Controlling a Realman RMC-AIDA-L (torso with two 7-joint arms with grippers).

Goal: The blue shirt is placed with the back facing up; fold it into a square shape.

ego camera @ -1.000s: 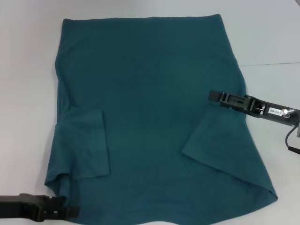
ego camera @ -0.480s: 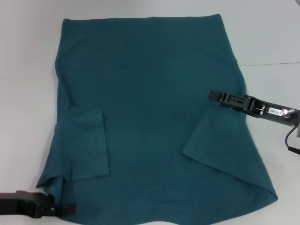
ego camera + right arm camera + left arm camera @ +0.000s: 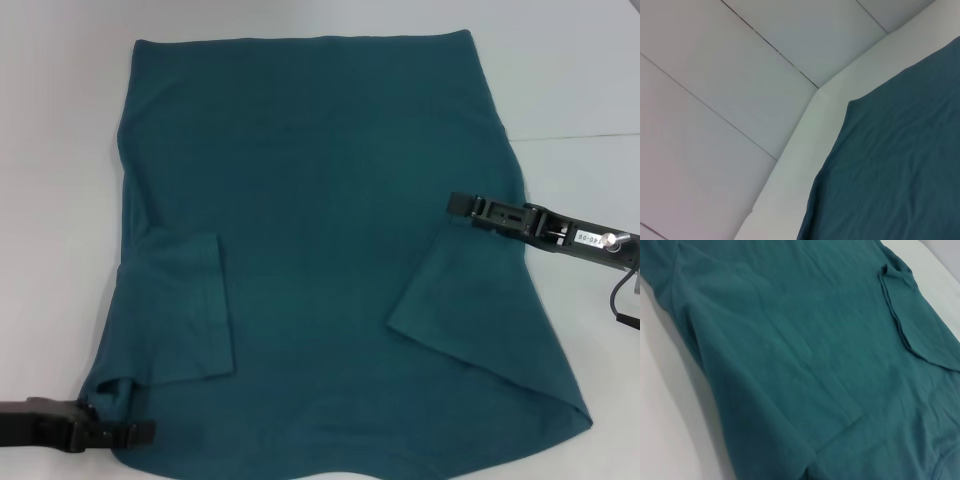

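Note:
The blue shirt [image 3: 320,230] lies flat on the white table [image 3: 60,200], plain side up, with both sleeves folded inward. One folded sleeve [image 3: 180,310] is on the left and the other [image 3: 470,310] on the right. My left gripper [image 3: 148,431] sits at the shirt's near left corner, lying across the fabric edge, where the cloth bunches up against it. My right gripper [image 3: 458,205] rests over the shirt's right edge, just above the folded right sleeve. The left wrist view shows shirt fabric [image 3: 790,365] and a folded sleeve [image 3: 920,325]. The right wrist view shows a shirt edge [image 3: 900,170].
The white table [image 3: 790,165] ends in an edge with pale floor tiles [image 3: 715,75] beyond it. Bare tabletop [image 3: 580,90] surrounds the shirt on the left, right and far sides.
My left gripper has moved leftward and slightly away from the near edge, and the shirt's near left corner has bunched and shifted with it. The right gripper has stayed still.

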